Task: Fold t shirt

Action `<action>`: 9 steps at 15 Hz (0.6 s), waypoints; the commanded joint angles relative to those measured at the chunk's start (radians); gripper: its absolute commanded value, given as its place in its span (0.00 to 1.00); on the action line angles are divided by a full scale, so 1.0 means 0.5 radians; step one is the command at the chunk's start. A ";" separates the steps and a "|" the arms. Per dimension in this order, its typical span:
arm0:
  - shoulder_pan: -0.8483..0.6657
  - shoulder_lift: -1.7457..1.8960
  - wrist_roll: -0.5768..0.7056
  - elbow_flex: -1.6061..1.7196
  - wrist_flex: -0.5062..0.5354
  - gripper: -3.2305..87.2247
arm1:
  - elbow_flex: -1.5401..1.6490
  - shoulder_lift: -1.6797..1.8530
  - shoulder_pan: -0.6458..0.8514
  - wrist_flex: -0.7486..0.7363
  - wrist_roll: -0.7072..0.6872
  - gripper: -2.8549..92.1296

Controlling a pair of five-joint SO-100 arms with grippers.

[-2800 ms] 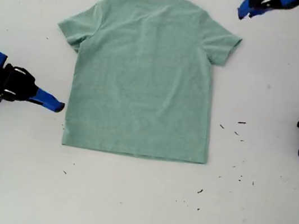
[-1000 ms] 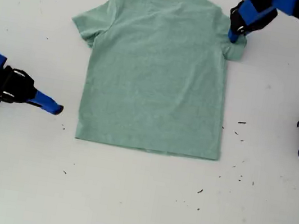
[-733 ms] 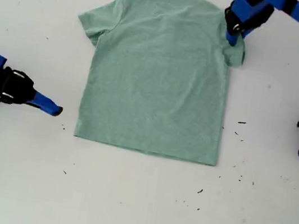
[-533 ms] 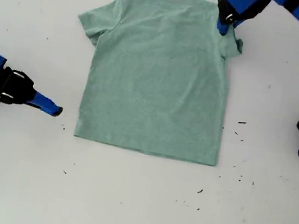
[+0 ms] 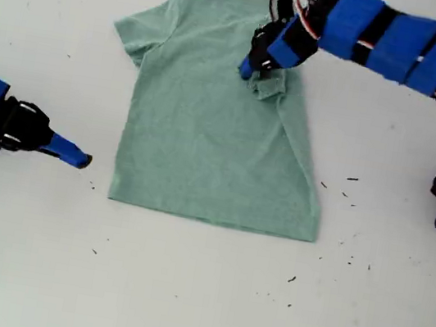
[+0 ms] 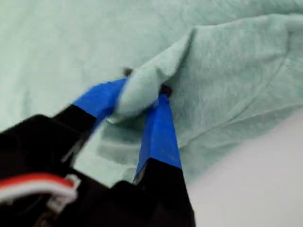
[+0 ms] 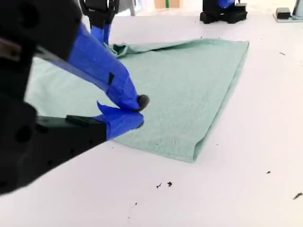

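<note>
The t shirt (image 5: 214,138) sleeve is bunched in my first hand (image 6: 142,97), blurred close up; the collar runs off the exterior view's top edge.

My first gripper (image 5: 254,68) pinched on fabric, arm outstretched; my second gripper (image 5: 82,159) closed, low.

Free room and obstacles, exterior view. The white table (image 5: 181,290) lies bare from 4 to 8 o'clock of the t shirt (image 5: 204,145), apart from small dark specks (image 5: 352,179). My first gripper (image 5: 254,65), clamped on a fold of sleeve, reaches in from 2 o'clock and its arm bars that approach. My second gripper (image 5: 82,159), jaws together, rests at 9 o'clock, just beside the hem corner.
</note>
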 commanded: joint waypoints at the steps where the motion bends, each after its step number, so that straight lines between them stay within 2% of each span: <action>1: -0.009 0.006 -0.025 0.006 -0.012 0.03 | -0.114 0.126 0.003 0.025 0.015 0.32; 3: -0.012 0.006 -0.025 0.006 -0.012 0.03 | -0.104 0.558 -0.015 0.285 -0.003 0.28; 6: -0.015 0.006 -0.028 0.006 -0.012 0.07 | 0.399 1.427 0.052 0.733 -0.015 0.25; 7: -0.021 0.006 -0.028 0.006 -0.012 0.11 | 0.712 1.672 0.052 0.792 -0.046 0.23; 8: -0.031 0.006 -0.028 0.006 -0.012 0.03 | 1.120 1.887 0.009 0.746 -0.018 0.24; 9: -0.043 0.006 -0.028 0.006 -0.015 0.03 | 1.562 2.077 -0.018 0.653 0.126 0.20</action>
